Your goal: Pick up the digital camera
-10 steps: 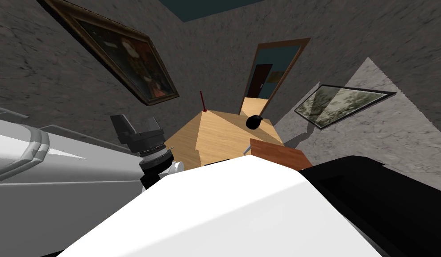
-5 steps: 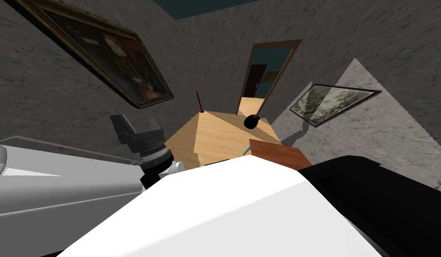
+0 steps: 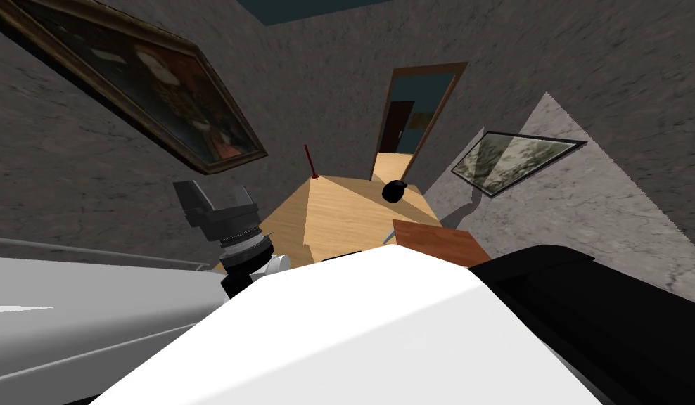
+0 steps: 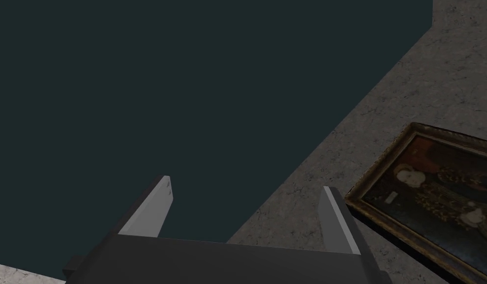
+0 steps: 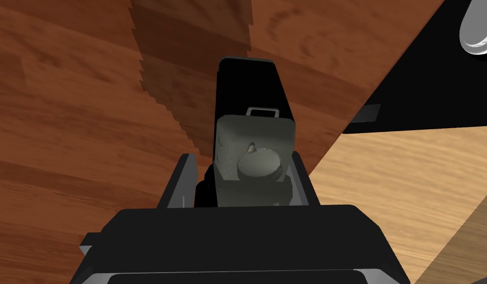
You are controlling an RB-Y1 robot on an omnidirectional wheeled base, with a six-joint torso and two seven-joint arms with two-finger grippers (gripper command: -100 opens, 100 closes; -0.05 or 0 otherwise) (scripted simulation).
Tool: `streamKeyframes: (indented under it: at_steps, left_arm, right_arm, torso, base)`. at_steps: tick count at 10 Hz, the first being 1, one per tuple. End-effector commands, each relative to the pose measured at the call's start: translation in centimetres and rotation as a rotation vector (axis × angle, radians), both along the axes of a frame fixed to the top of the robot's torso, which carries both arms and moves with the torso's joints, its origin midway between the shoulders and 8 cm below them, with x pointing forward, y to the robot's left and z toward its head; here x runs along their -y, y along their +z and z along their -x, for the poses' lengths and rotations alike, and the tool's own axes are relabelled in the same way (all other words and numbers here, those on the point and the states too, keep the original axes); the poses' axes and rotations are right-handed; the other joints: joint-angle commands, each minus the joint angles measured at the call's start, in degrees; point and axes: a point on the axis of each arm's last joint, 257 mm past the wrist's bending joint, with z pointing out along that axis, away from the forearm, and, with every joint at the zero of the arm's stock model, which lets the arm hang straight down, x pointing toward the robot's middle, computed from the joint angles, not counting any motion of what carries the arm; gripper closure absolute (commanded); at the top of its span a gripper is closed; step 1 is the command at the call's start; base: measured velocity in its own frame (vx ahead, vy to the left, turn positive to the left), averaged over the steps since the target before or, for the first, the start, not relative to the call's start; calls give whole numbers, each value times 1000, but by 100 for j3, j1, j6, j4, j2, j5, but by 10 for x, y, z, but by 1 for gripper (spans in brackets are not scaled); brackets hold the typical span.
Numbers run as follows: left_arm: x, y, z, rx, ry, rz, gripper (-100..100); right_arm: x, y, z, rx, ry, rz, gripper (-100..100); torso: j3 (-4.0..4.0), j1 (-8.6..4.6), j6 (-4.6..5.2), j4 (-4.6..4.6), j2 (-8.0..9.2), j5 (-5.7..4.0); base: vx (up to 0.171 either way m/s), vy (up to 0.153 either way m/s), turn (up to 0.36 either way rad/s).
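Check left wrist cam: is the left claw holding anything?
No: the left claw stands open, with nothing between its fingers.

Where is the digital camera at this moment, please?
In the right wrist view, the digital camera sits gripped between the fingers of the right claw, above a reddish-brown wooden surface and near its edge.

The digital camera (image 5: 252, 138) is partly hidden behind the dark body of the right pincer (image 5: 242, 158).

Reddish-brown tabletop (image 5: 65, 113) just beyond the right hand (image 5: 242, 165) and its digital camera (image 5: 252, 143), open floor (image 5: 415, 177) beside it.
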Motion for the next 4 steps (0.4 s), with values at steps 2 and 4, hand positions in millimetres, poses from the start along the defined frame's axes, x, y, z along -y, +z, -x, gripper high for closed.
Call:
streamKeyframes:
  at_steps: [2,4]
  left_arm:
    - [0,0,0,0,0,0,0]
    - [0,0,0,0,0,0,0]
  right_arm:
    - [1,1,5,0,33,4,100]
    - [1,1,5,-1,27,3,0]
  torso:
    - [-1,-1,-6,1,-2,0]
    - [10,-5,-8,6,18,0]
  base:
    - [70,9,-60]
    - [7,0,5]
